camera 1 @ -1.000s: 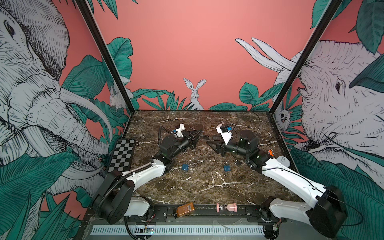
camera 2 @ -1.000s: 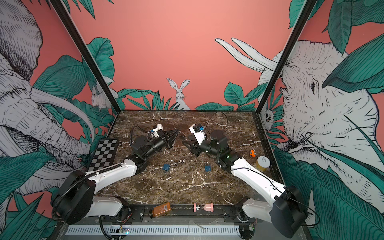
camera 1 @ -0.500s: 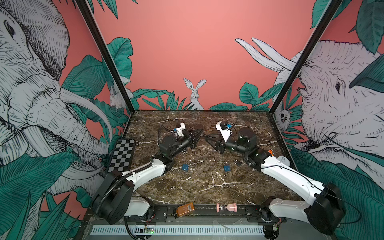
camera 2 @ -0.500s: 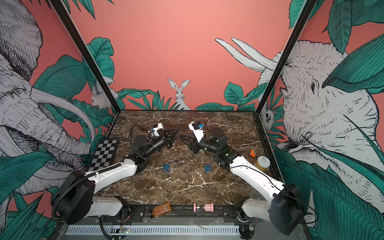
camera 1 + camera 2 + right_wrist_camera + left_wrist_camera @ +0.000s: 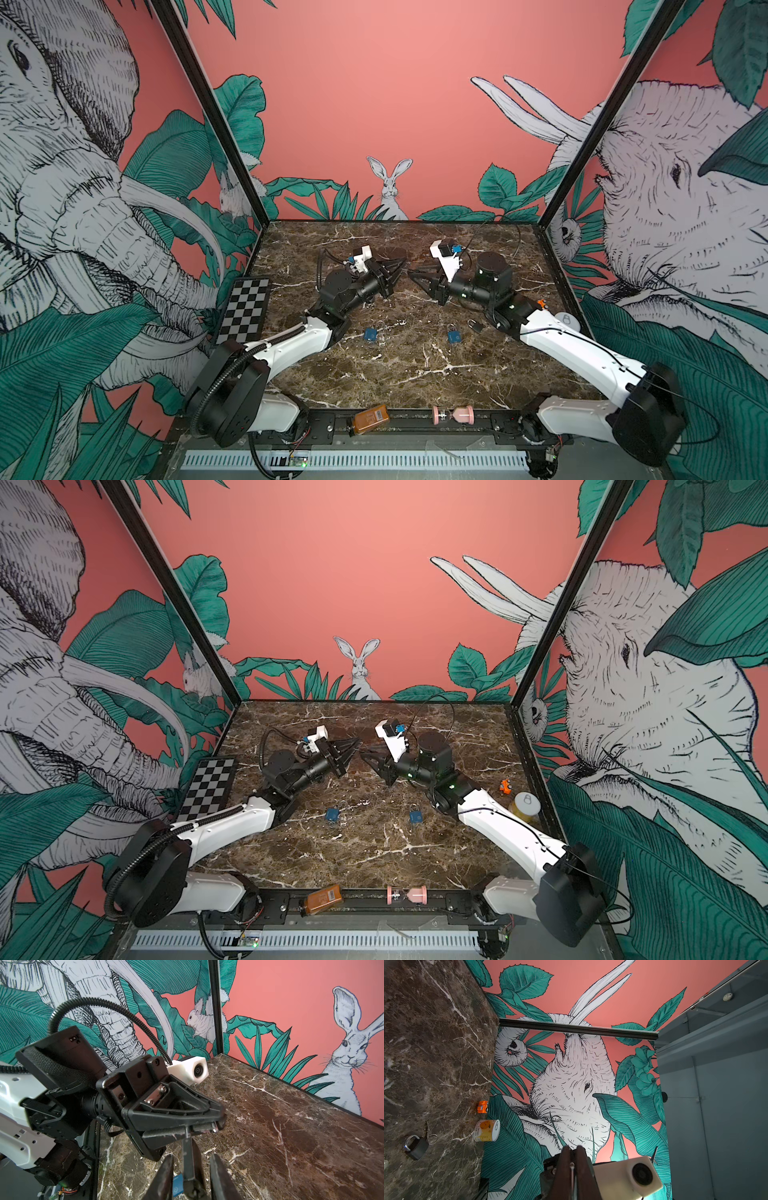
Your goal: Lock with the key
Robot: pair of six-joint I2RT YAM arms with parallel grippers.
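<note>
My left gripper [image 5: 400, 268] [image 5: 573, 1148] is shut on a thin metal key [image 5: 572, 1167], held above the middle of the marble table [image 5: 415, 374]. In the right wrist view the key's shaft [image 5: 186, 1133] runs from the left gripper [image 5: 219, 1124] into a dark padlock [image 5: 191, 1167] that hangs off it. My right gripper [image 5: 413, 275] [image 5: 192, 1157] faces the left one with a finger [image 5: 166, 1172] on each side of that padlock. A gap shows on both sides, so it is open.
Two blue padlocks [image 5: 370, 334] [image 5: 454, 336] and a black padlock [image 5: 476, 325] with a key ring [image 5: 430, 1136] lie on the table. An orange toy car [image 5: 505, 786] and a can [image 5: 527, 806] sit at the right wall. A checkerboard [image 5: 245, 309] lies at the left.
My right gripper has risen a little beside the left gripper, and its jaws have narrowed round the hanging padlock. The left arm has stayed still.
</note>
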